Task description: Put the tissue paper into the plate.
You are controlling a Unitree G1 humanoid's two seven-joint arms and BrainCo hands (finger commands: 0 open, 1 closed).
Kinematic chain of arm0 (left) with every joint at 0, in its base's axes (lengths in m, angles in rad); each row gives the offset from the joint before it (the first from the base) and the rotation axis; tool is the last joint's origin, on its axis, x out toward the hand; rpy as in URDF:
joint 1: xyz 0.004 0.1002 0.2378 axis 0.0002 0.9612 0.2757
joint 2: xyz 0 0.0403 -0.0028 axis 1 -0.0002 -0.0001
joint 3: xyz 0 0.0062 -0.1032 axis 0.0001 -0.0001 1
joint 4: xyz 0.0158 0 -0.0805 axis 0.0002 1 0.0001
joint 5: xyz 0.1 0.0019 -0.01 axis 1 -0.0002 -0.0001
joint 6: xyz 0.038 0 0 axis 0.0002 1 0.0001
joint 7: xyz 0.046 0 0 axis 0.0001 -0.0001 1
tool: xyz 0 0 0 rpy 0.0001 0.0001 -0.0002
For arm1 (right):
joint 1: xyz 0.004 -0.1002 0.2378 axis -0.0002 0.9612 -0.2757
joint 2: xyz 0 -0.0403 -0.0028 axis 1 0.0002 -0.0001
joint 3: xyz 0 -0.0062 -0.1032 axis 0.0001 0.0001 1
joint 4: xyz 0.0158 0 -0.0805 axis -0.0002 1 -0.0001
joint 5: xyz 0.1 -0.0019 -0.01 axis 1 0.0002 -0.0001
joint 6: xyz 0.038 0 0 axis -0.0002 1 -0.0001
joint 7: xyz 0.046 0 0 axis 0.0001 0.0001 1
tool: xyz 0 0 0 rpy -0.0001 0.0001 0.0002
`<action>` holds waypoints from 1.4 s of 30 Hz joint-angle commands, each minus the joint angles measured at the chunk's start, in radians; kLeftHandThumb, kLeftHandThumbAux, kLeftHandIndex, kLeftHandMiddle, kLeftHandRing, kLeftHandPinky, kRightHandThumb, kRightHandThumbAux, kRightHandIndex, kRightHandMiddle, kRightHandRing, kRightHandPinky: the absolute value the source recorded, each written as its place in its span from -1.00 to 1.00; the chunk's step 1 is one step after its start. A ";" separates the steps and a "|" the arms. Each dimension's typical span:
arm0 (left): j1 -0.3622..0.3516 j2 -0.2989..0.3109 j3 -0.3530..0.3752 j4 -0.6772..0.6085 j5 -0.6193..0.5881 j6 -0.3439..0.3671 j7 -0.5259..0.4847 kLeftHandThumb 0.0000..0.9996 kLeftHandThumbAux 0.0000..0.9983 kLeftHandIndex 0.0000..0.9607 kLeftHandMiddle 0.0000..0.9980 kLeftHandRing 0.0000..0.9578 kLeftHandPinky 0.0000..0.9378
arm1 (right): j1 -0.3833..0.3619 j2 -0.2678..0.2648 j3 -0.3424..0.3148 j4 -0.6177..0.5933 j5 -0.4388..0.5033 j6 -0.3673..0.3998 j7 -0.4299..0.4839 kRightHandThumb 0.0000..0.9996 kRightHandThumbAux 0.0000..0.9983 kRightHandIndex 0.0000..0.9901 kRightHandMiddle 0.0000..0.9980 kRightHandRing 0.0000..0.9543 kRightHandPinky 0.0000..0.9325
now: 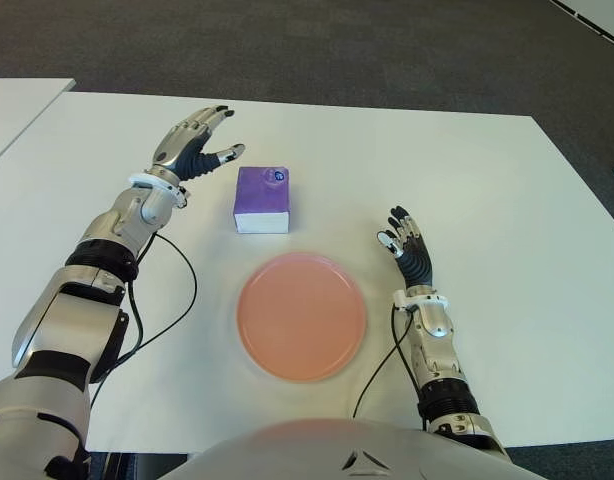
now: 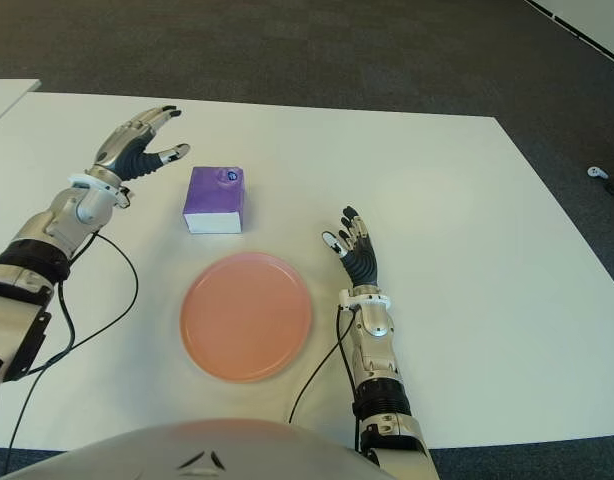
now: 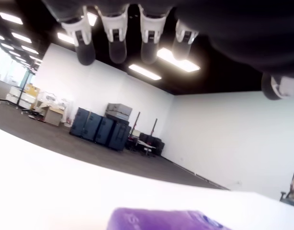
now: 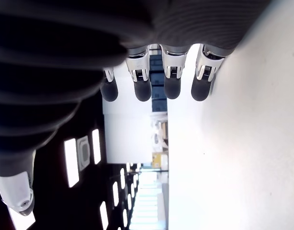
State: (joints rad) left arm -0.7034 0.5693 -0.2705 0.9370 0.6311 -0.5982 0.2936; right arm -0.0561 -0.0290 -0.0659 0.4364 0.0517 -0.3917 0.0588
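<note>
A purple tissue pack with a white front edge lies on the white table, just behind a round salmon-pink plate. My left hand hovers to the left of the pack, fingers spread and holding nothing; its wrist view shows the pack's purple top below the fingertips. My right hand is to the right of the plate, fingers extended and empty.
Black cables run from both wrists across the table near the plate. A second white table's corner is at the far left. Dark carpet lies beyond the table's far edge.
</note>
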 commanded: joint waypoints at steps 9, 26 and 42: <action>-0.020 0.010 -0.142 -0.010 0.107 -0.066 -0.026 -0.30 -0.74 -1.00 -1.00 -1.00 -1.00 | 0.032 0.014 0.005 0.088 -0.008 0.050 -0.011 -1.00 0.16 -1.00 -1.00 -1.00 -1.00; -0.057 -0.033 -0.308 0.096 0.235 -0.135 0.035 -0.45 -0.72 -1.00 -1.00 -1.00 -1.00 | 0.020 0.014 0.007 0.122 -0.013 0.044 -0.012 -1.00 0.26 -1.00 -1.00 -1.00 -1.00; -0.047 0.004 -0.370 0.035 0.296 -0.145 0.059 -0.55 -0.74 -1.00 -1.00 -1.00 -1.00 | -0.011 -0.014 0.021 0.218 -0.024 -0.054 0.030 -1.00 0.37 -1.00 -1.00 -1.00 -1.00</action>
State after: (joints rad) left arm -0.7563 0.5570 -0.6243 0.9864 0.9001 -0.7500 0.3513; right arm -0.1306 -0.0464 -0.0542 0.5649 0.0398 -0.4861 0.0796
